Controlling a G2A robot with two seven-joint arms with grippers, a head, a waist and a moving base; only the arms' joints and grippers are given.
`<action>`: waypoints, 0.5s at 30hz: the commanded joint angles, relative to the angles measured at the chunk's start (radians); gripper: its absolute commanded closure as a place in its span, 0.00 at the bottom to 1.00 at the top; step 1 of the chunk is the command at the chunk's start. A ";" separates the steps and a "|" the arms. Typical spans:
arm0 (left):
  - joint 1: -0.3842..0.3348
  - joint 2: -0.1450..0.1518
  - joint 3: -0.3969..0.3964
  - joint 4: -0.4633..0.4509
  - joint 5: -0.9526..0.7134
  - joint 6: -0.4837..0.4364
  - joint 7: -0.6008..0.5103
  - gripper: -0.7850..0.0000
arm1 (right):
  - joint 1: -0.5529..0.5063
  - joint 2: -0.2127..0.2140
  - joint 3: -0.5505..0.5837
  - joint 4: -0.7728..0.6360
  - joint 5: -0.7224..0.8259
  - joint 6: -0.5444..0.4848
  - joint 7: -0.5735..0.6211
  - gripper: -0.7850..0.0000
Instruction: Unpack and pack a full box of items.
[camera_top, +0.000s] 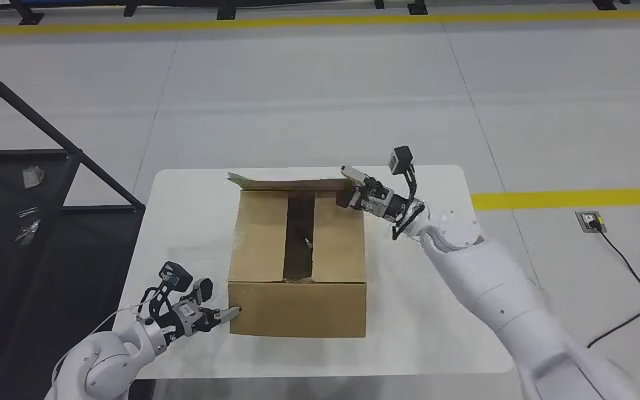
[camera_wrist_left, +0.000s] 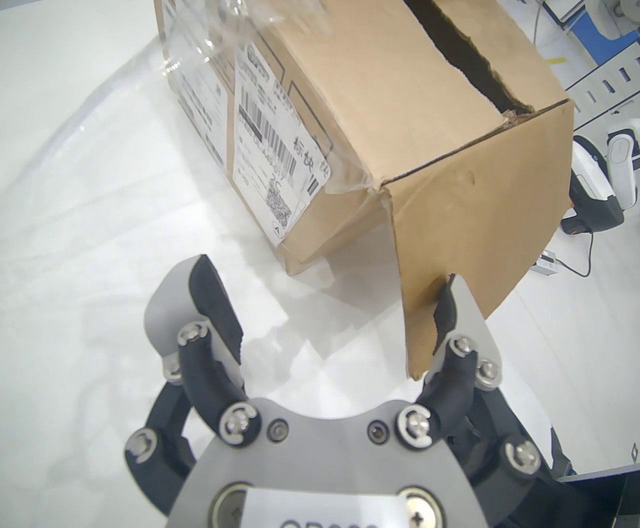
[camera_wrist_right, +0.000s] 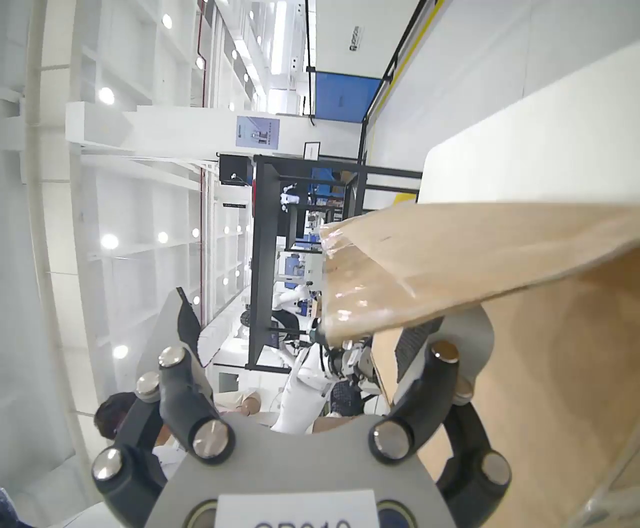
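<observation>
Top view: looks like the opening step. Right gripper spread at far flap of box, left gripper spread at near corner. Next: probably pinch flap, lift.

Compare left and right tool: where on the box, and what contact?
Left tool sits low at the box's near corner, close to the table; right tool is up at the far top edge. Left tool has one finger at the near flap's side edge; right tool is at a raised flap's tip. Both are open, neither clamped.
</observation>
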 joint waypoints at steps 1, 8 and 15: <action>0.000 0.000 0.000 0.000 0.000 0.000 0.000 0.00 | 0.035 -0.015 -0.020 0.014 -0.087 -0.011 -0.081 0.00; 0.000 0.000 0.000 0.000 0.000 0.000 0.000 0.00 | 0.127 -0.102 -0.128 0.089 -0.349 0.027 -0.365 0.00; 0.000 0.000 0.000 0.000 0.000 0.000 0.000 0.00 | 0.178 -0.197 -0.203 0.232 -0.500 0.098 -0.528 0.00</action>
